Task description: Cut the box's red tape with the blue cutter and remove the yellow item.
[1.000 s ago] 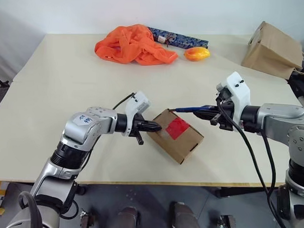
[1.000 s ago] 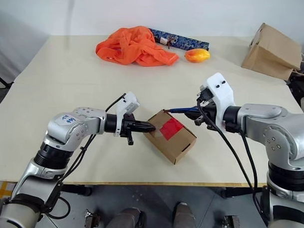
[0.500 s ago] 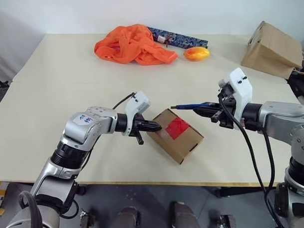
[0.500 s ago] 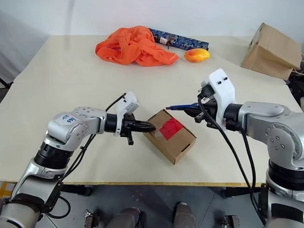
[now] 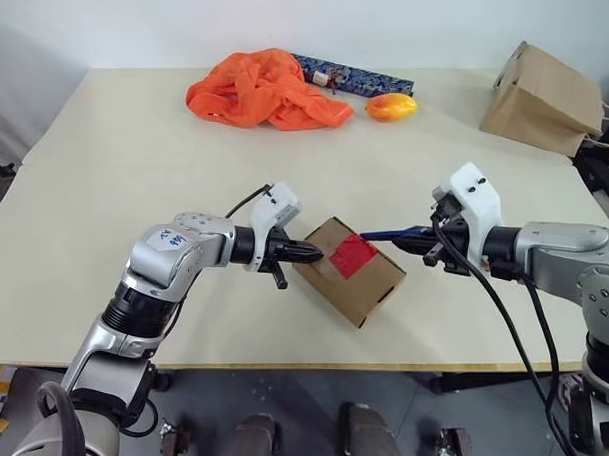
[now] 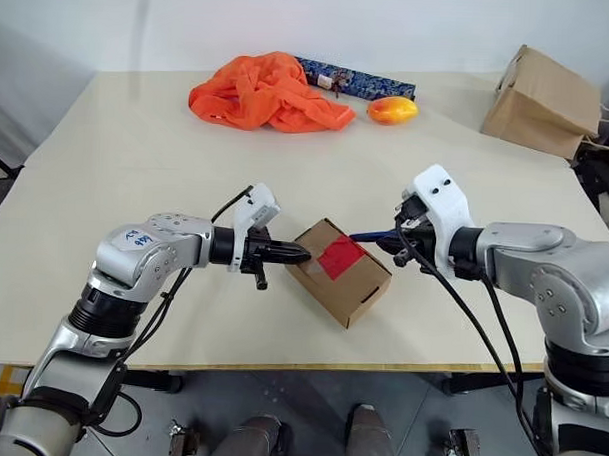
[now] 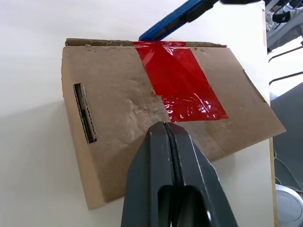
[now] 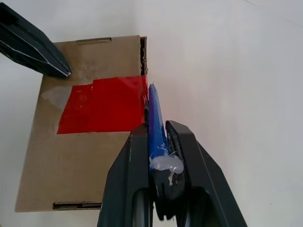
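My right gripper (image 8: 158,156) clamps the blue cutter (image 8: 155,118), tip at the red tape (image 8: 102,105). My left gripper (image 7: 166,142), fingers pinched together, presses the box (image 7: 113,142) ahead of it. Light, crushable cardboard, I judge, likely to skid; brace its lid.

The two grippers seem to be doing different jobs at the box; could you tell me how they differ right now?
The left gripper is shut and empty, its tips pressed against the box; the right gripper is shut on the blue cutter. The left meets the carton's left end, while the right brings the cutter's tip to the red tape at the far edge. Both point slightly downward toward the box.
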